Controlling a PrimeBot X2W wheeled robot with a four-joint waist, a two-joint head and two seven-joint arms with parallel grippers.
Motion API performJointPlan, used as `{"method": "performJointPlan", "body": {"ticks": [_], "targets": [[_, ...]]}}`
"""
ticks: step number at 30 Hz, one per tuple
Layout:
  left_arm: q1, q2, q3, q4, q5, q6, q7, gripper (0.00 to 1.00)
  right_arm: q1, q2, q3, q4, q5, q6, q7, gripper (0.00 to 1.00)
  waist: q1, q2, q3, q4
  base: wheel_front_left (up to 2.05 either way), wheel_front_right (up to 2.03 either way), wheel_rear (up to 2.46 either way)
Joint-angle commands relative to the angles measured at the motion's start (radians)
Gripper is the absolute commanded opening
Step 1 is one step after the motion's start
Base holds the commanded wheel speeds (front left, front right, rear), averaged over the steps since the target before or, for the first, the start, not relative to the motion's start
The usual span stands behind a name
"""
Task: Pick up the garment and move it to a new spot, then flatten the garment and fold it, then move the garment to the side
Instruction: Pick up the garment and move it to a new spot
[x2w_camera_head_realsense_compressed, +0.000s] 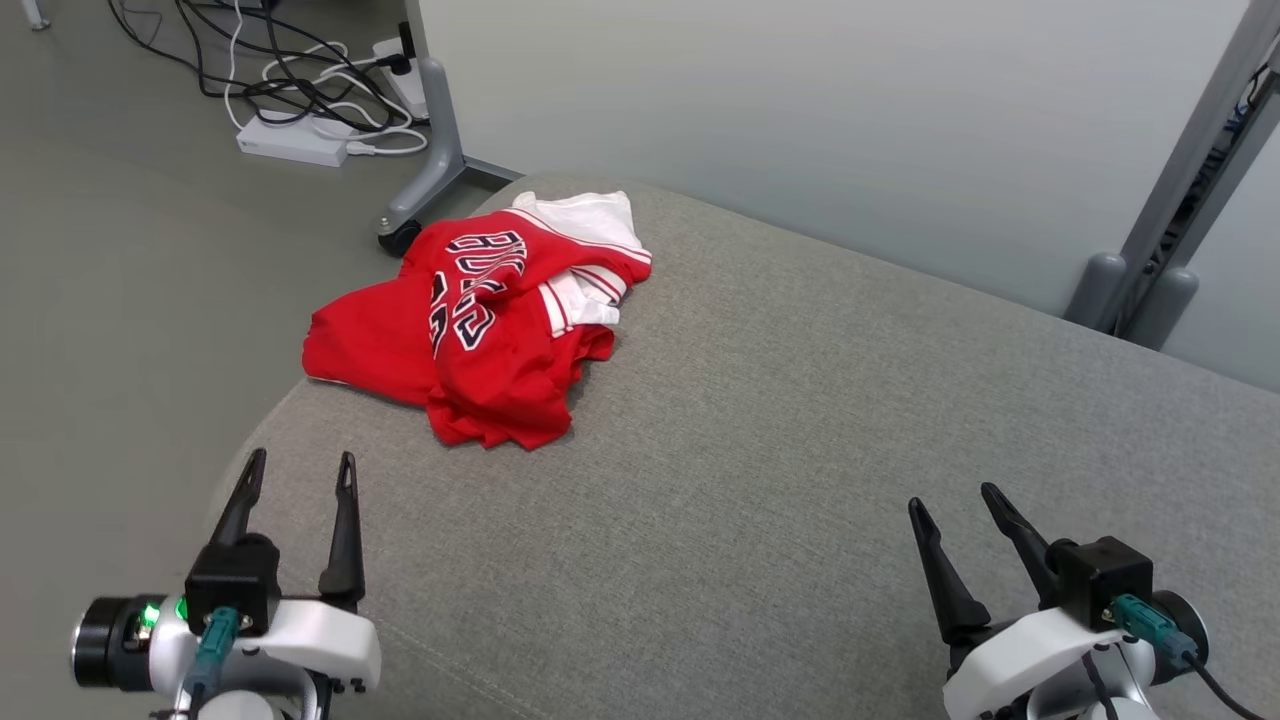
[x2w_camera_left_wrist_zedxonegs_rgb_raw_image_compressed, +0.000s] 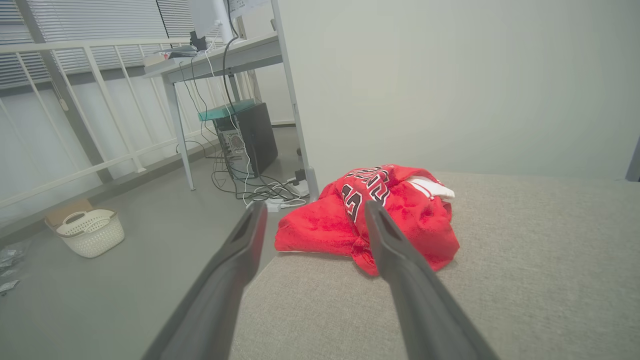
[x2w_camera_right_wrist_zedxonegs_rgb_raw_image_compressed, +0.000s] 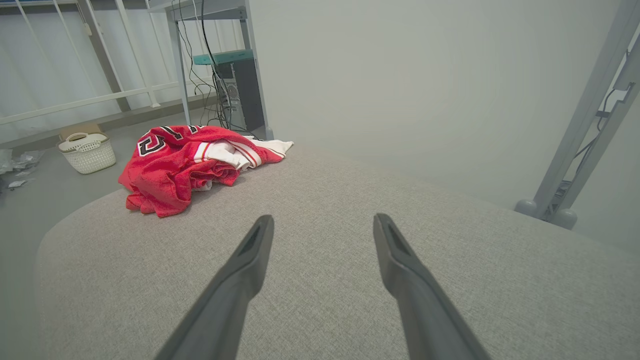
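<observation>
**A:** Head view first. Where's the red jersey (x2w_camera_head_realsense_compressed: 480, 330)?

**B:** It's crumpled at the far left corner of the grey cushion (x2w_camera_head_realsense_compressed: 800, 450), and one fold seems to lap over the left edge. The left gripper (x2w_camera_head_realsense_compressed: 302, 458) and right gripper (x2w_camera_head_realsense_compressed: 952, 498) hover near us, both spread wide and empty.

**A:** Left wrist view?

**B:** The jersey lies straight ahead of its fingers. I'd send this arm and pinch a thick ridge of the heap, not the loose overhang.

**A:** Right wrist view?

**B:** There the jersey sits well off to the far left. The bare cushion ahead looks like a fair new spot.
</observation>
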Motion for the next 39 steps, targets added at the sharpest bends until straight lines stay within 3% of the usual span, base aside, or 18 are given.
{"method": "performJointPlan", "body": {"ticks": [1,13,25,39], "targets": [[-0.04,0.008,0.0,-0.002,-0.005,-0.014,-0.006,1.0,-0.004,-0.007,0.0,-0.003,-0.005,0.0,0.005,1.0,0.0,0.0,0.008,-0.011,0.0,0.0,0.0],[-0.393,0.038,0.01,0.138,-0.064,-0.137,0.029,1.0,-0.067,-0.034,0.03,-0.033,-0.007,0.0,0.036,1.0,0.0,0.0,0.105,-0.14,0.0,0.0,0.0],[-0.77,0.11,0.056,0.529,-0.144,-0.268,0.098,1.0,-0.151,-0.076,0.059,-0.042,0.006,0.0,0.047,1.0,0.0,0.0,0.23,-0.315,0.0,0.0,0.0],[-0.979,0.202,0.002,0.903,-0.161,-0.327,0.321,1.0,-0.193,-0.091,0.076,-0.033,0.014,0.0,0.052,1.0,0.0,0.0,0.282,-0.444,0.0,0.0,0.0]]}}
